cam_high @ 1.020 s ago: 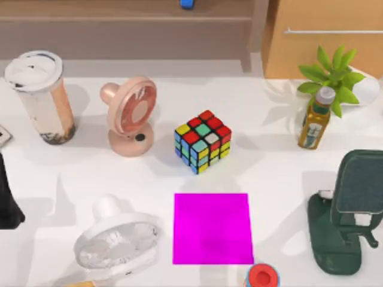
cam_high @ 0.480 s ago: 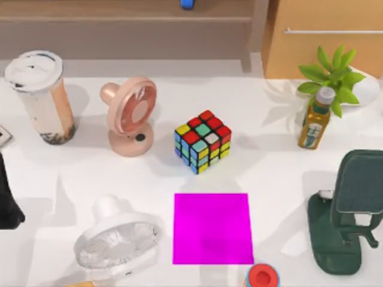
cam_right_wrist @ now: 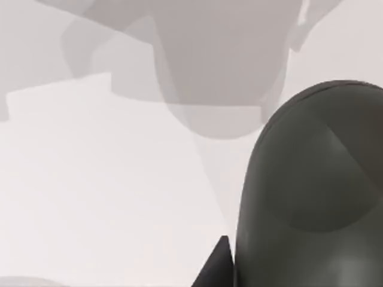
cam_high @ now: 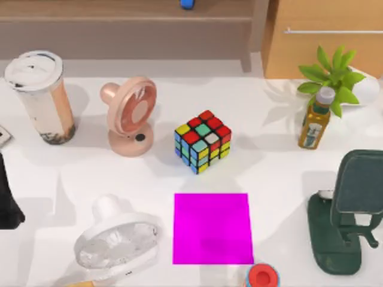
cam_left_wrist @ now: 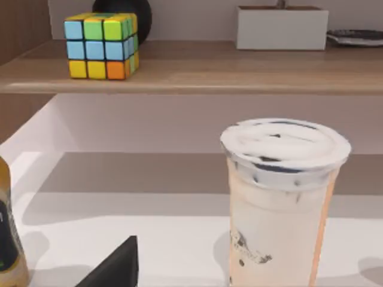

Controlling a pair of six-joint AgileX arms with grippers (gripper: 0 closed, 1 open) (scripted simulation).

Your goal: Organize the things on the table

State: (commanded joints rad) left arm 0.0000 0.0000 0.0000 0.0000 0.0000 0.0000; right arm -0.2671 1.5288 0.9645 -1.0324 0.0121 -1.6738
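The tall drink cup point(cam_high: 39, 95), beige with a dark bottom and a white lid, stands at the far left; the left wrist view shows the cup point(cam_left_wrist: 281, 203) close ahead. A silver-edged corner of the smartphone point(cam_high: 3, 136) peeks in at the left edge. My left gripper point(cam_high: 7, 200) is a black shape at the left edge, nearer than the cup. The dark green phone stand stands at the near right. Its upright plate hangs over its right side. In the right wrist view the stand point(cam_right_wrist: 311, 191) looms beside one black fingertip point(cam_right_wrist: 219, 266).
On the table point(cam_high: 275, 173) are a pink fan point(cam_high: 128, 116), a colour cube point(cam_high: 203, 142), a magenta mat point(cam_high: 212, 228), a white fan point(cam_high: 116, 239), a bottle point(cam_high: 315, 122), a plant point(cam_high: 335, 75) and a red-capped item point(cam_high: 262, 276). A shelf point(cam_left_wrist: 197, 69) runs behind.
Everything on the table stays where it was.
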